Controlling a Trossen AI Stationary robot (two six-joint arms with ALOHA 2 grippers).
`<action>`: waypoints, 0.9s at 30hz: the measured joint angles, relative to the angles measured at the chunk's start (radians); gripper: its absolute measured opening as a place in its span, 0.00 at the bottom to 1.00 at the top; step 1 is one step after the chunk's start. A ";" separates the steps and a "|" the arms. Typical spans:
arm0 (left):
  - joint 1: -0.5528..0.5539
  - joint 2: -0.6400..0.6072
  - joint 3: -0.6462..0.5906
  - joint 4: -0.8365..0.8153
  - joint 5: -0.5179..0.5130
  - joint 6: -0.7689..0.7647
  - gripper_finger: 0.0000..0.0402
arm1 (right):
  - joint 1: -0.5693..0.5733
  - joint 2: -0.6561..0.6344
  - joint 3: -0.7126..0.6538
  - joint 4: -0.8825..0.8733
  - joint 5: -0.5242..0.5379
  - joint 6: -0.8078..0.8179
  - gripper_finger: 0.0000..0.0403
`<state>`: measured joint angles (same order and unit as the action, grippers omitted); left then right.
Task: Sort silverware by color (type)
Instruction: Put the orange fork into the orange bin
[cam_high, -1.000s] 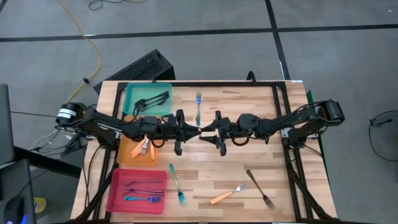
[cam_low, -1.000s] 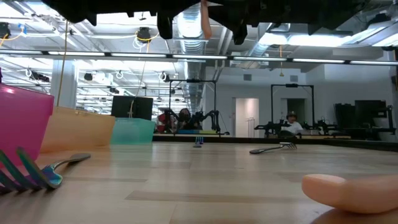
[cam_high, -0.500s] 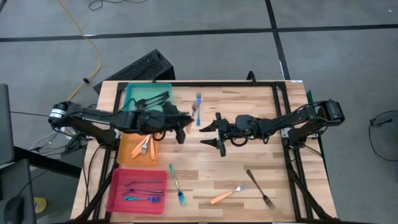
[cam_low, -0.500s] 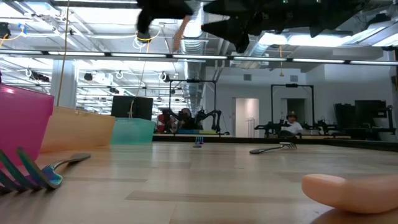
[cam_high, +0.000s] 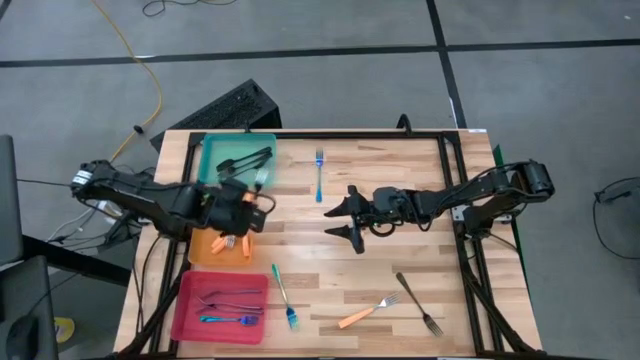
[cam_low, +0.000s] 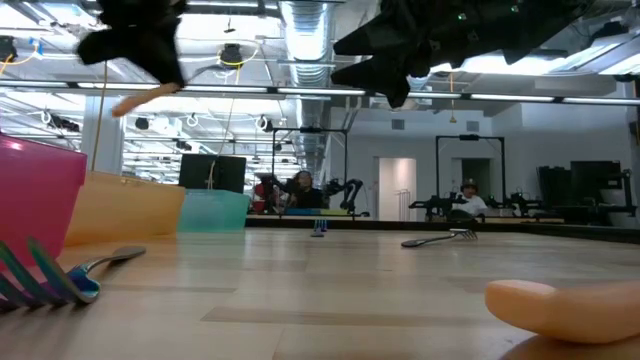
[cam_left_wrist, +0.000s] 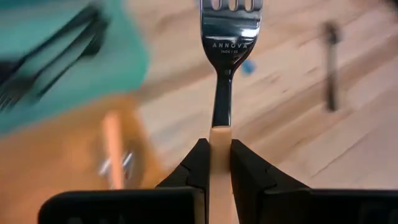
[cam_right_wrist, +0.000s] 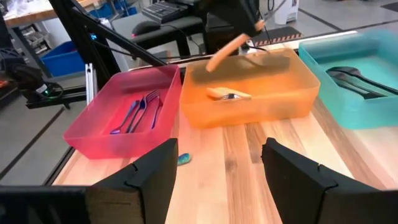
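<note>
My left gripper (cam_high: 240, 205) (cam_left_wrist: 219, 144) hangs above the orange tray (cam_high: 205, 250), shut on an orange-handled fork (cam_left_wrist: 227, 37). The fork's orange handle (cam_right_wrist: 227, 46) pokes out below the gripper, over the tray. My right gripper (cam_high: 338, 220) (cam_right_wrist: 219, 149) stands open above the table's middle with nothing between its fingers. Loose on the wood lie a blue fork (cam_high: 319, 175), a teal fork (cam_high: 284, 297), another orange-handled fork (cam_high: 365, 312) and a dark fork (cam_high: 418, 303). My left gripper pinches the fork's orange handle (cam_left_wrist: 219, 134) between its two fingers, close to where it joins the metal neck. The tines (cam_left_wrist: 229, 7) reach out ahead of the fingertips. The fork is lifted clear and tilted, its handle end (cam_low: 140, 100) slanting down above the orange tray.
At the table's left stand three trays: a teal tray (cam_high: 215, 150) with dark forks at the far end, the orange tray with orange-handled forks in the middle, and a pink tray (cam_high: 190, 315) with blue and purple forks nearest. Bare wood lies between the loose forks.
My left gripper has carried the orange-handled fork away from my right gripper at the table's middle toward the left edge, and now stands over the orange tray. It has turned and tipped downward on the way. The fork stays clear of the table.
</note>
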<state>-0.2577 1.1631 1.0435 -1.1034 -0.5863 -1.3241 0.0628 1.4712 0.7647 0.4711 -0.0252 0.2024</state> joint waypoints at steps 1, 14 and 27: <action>-0.022 0.002 0.000 -0.042 0.012 -0.060 0.05 | 0.000 0.000 0.000 -0.005 0.000 0.000 0.63; -0.095 -0.010 -0.070 -0.212 0.258 -0.347 0.05 | -0.006 0.000 0.000 -0.083 0.000 -0.003 0.63; 0.014 -0.198 -0.347 -0.027 0.385 -0.338 0.05 | -0.006 0.000 0.000 -0.146 0.000 -0.028 0.63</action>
<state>-0.2436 0.9649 0.6963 -1.1303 -0.2014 -1.6619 0.0566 1.4712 0.7643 0.3251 -0.0250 0.1745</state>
